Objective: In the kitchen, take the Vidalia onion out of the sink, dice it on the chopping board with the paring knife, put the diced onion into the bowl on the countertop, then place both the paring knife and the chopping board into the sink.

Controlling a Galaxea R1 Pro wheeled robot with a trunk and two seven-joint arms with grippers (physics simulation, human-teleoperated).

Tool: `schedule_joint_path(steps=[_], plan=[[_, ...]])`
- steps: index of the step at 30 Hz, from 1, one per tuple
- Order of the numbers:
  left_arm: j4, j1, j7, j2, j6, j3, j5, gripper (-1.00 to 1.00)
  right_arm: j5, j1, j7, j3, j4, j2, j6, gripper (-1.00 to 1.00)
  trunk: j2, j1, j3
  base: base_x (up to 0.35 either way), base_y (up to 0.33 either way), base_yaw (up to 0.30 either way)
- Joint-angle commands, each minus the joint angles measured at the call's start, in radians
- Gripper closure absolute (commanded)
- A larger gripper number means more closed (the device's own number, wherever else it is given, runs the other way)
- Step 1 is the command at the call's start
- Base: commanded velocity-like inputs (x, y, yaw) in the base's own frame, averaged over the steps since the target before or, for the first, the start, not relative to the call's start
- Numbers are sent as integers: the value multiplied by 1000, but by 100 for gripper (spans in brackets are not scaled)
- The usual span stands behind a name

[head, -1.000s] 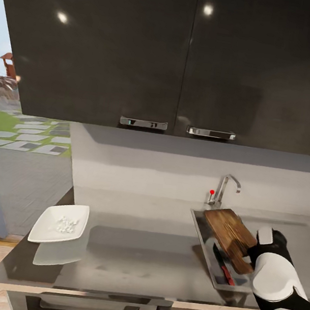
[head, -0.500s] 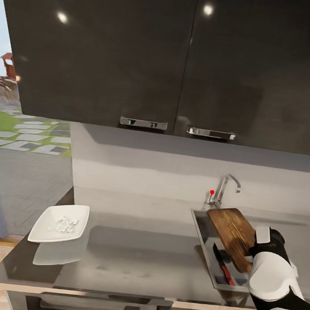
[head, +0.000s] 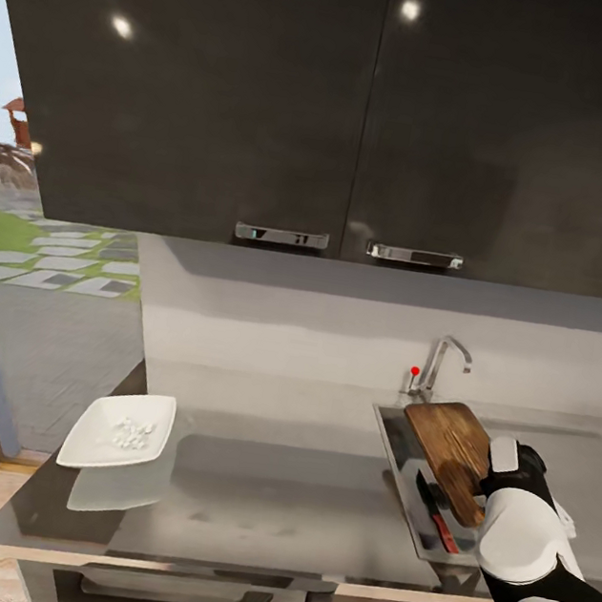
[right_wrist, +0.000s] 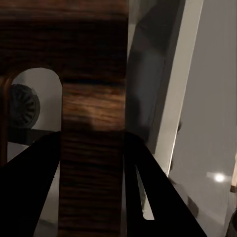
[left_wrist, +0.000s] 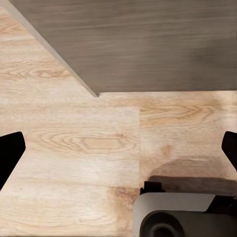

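The long grey countertop [head: 263, 488] runs under dark glossy wall cabinets [head: 349, 106] with two chrome handles. The steel sink [head: 393, 447] is set into this countertop, just in front of the chrome faucet [head: 444, 363].

Inside the sink the wooden chopping board [head: 452, 441] stands tilted, its far end leaning above the sink rim and its handle pointing down toward the robot. Beside the board, on the sink bottom, lies the paring knife [head: 436, 519], with a dark blade and a red handle.

Far from the sink, near the other end of the countertop, stands the white square bowl [head: 119, 431]. Small pale pieces of diced onion [head: 131, 431] lie in its middle.

The right gripper [right_wrist: 91, 173] is clamped on the board's handle: in the right wrist view the two black fingers [right_wrist: 29, 182] press on both sides of the dark, grained wood.

The left gripper [left_wrist: 118, 153] hangs over a light wooden floor [left_wrist: 74, 143], its fingertips wide apart and holding nothing.
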Motion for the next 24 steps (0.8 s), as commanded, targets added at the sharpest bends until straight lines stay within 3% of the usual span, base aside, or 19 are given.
schedule_joint_path(steps=[1,9,16,19,22,24], plan=[[4,-1,0,-1,-6,-9,9,-100,-6,0,-7,-1,0,0,-2,100,-1,0,-2,0,0,86],[4,-1,1,-3,-6,-9,9,-100,-6,0,-58,1,4,3,-51,100,-1,0,-13,13,-6,91],[4,-1,3,-2,-2,-9,9,-100,-5,0,-74,1,6,24,-99,100,-1,0,-22,162,-42,76],[4,-1,3,-2,56,-9,9,-100,-5,0,-75,0,6,24,-100,100,-1,0,-22,66,-18,10],[4,-1,1,-3,175,-9,9,-100,-5,0,-73,-3,5,21,-101,100,-1,0,-23,15,-4,2],[4,-1,0,-4,200,-9,9,-100,-5,0,-73,-5,4,20,-101,100,-1,0,-23,3,-1,1]])
